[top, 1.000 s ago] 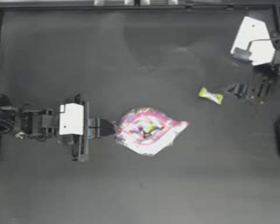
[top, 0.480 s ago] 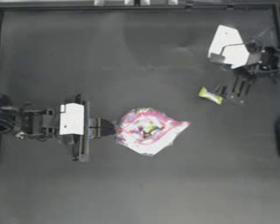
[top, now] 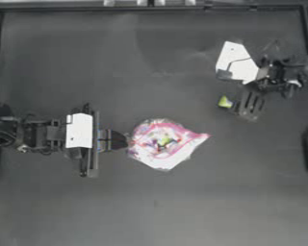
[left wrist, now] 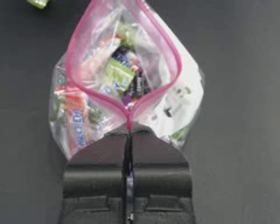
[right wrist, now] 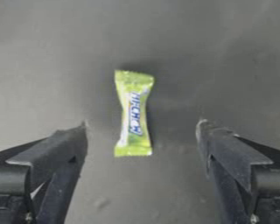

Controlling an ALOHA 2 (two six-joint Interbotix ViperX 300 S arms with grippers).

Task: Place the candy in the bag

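The clear bag (top: 163, 144) with a pink-red strip lies mid-table, its mouth spread open, and colourful sweets show through it (left wrist: 124, 78). My left gripper (top: 121, 141) is shut on the near end of the bag's mouth (left wrist: 129, 129). The yellow-green candy (top: 225, 102) lies on the table to the bag's upper right. It also shows at the edge of the left wrist view (left wrist: 38, 2). My right gripper (top: 247, 106) hangs open just right of the candy. In the right wrist view the candy (right wrist: 133, 113) lies between and slightly ahead of the spread gripper (right wrist: 142, 131), untouched.
The dark table (top: 150, 57) is ringed by a raised frame at its edges. Nothing else lies on it besides the bag and the candy.
My right arm has swung left and down over the candy, bringing its open jaws beside it. The left gripper and the bag have stayed put.
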